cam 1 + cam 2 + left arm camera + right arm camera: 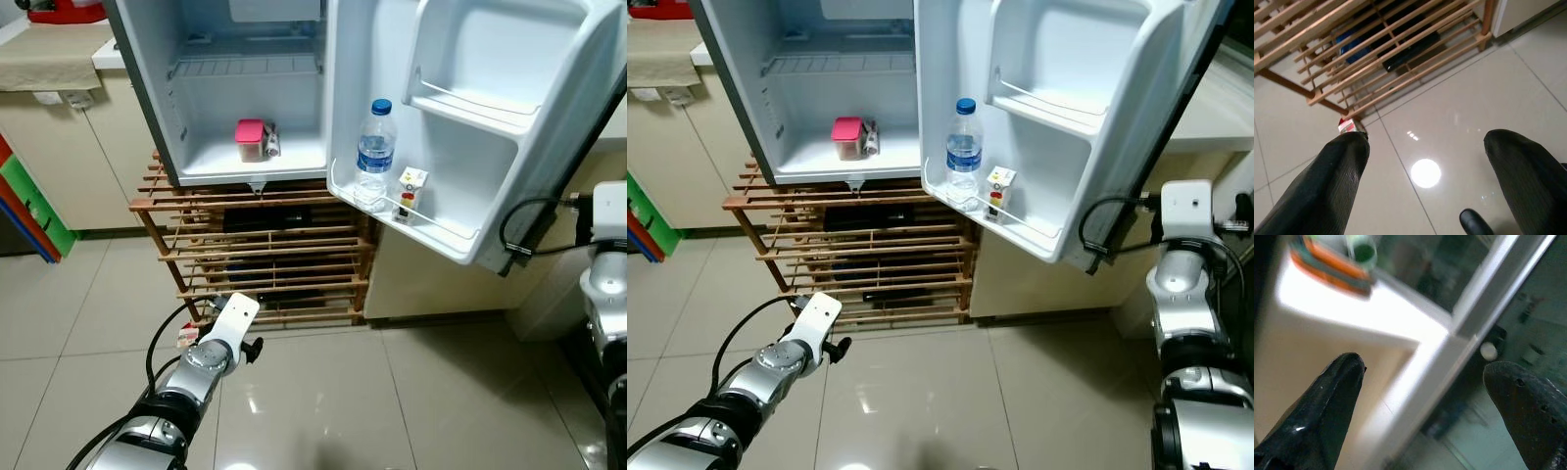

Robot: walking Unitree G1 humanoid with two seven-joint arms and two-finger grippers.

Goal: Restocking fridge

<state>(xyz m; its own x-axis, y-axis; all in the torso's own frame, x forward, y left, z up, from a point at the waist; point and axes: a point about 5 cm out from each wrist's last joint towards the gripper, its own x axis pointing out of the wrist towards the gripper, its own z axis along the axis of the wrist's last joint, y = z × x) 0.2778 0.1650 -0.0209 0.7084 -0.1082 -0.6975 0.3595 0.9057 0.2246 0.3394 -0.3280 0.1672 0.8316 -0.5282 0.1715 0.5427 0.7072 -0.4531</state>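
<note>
A small dark grey fridge (245, 88) stands open on a slatted wooden rack (265, 250). A pink container (251, 139) sits on its bottom shelf. The door's lower shelf (431, 230) holds a water bottle with a blue cap (374, 155) and a small carton (409, 193). My left arm (211, 354) reaches low toward the floor in front of the rack. My left gripper (1425, 142) is open over the tiles with nothing between its fingers. A small red and white item (1347, 126) lies by the rack's foot. My right gripper (1422, 364) is open and empty, beside the fridge door.
Dark and blue items (1400, 46) lie inside the rack. A beige cabinet (59, 147) stands to the left, with coloured boards (29, 211) leaning beside it. The open door (509, 117) juts out to the right. Glossy floor tiles (323, 401) spread out in front.
</note>
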